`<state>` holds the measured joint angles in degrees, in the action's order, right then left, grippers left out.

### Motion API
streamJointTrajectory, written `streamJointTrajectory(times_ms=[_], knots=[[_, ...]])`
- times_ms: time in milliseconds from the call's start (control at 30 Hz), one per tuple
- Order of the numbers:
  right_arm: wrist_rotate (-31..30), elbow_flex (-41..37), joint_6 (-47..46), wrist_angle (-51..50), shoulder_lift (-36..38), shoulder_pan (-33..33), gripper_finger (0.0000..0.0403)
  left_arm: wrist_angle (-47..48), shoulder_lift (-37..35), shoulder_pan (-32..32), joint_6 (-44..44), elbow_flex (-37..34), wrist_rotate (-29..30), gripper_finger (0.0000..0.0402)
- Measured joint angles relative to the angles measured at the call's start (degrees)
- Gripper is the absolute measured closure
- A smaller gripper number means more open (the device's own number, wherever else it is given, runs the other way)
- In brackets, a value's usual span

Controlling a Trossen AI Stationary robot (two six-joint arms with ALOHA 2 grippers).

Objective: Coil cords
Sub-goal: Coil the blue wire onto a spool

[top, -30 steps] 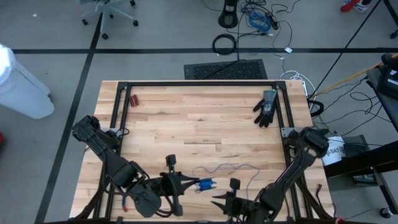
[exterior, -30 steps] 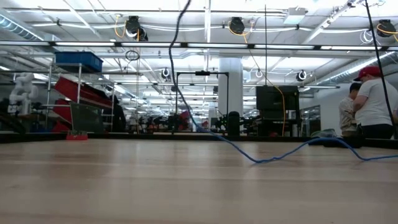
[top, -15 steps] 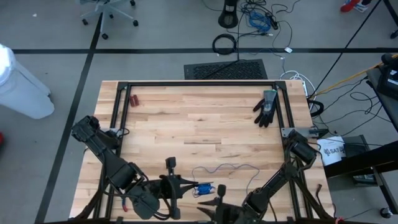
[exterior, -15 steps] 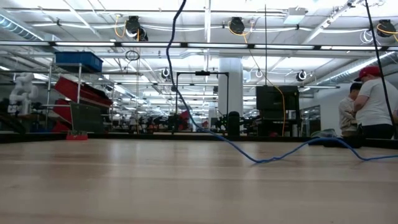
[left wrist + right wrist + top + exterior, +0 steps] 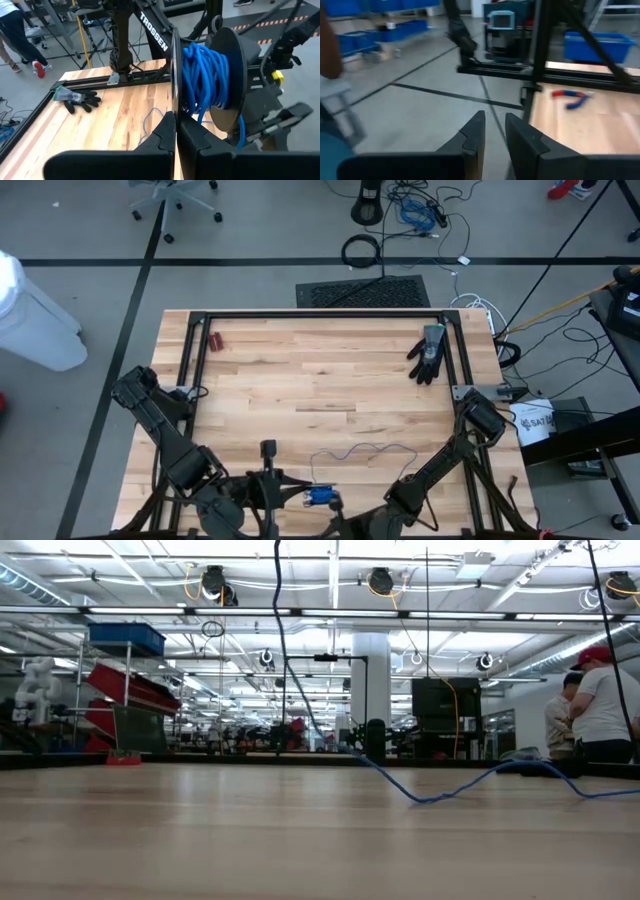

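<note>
Robotics lab, open industrial hall, butcher-block table point(image 5: 320, 380), ceiling cable reels point(image 5: 213, 582), blue storage bins point(image 5: 125, 637), floor cables point(image 5: 420, 210)

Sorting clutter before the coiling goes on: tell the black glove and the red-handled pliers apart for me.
The glove is black and larger; the pliers are red-handled and much smaller. The glove lies near the far right corner of the table, the pliers near its near left corner. Both rest on the wood, touched by neither arm.
</note>
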<state>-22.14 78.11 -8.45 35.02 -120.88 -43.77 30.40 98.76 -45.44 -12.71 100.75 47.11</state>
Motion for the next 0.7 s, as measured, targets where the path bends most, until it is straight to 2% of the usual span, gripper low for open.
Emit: streamJointTrajectory(times_ms=[133, 267, 433, 700], knots=[[3.43, 0.0, -0.54, 0.42, 1.34, 0.29, 0.0339, -0.07, -0.15, -0.84, 0.0, 0.0, 0.33, 0.0395], [3.83, 0.0, -0.1, -1.04, 2.54, 0.33, 0.0339, -0.07, -0.48, -1.77, 0.04, 0.0, 1.05, 0.0395], [-1.84, 0.0, -1.53, -5.08, 3.62, 0.33, 0.0339, -0.13, -0.94, -2.67, 0.04, 0.0, 1.56, 0.0395], [-3.25, 0.0, -1.86, -5.28, 3.62, 0.51, 0.0339, -0.38, -0.98, -3.51, 0.11, 0.0, 2.95, 0.0395]])
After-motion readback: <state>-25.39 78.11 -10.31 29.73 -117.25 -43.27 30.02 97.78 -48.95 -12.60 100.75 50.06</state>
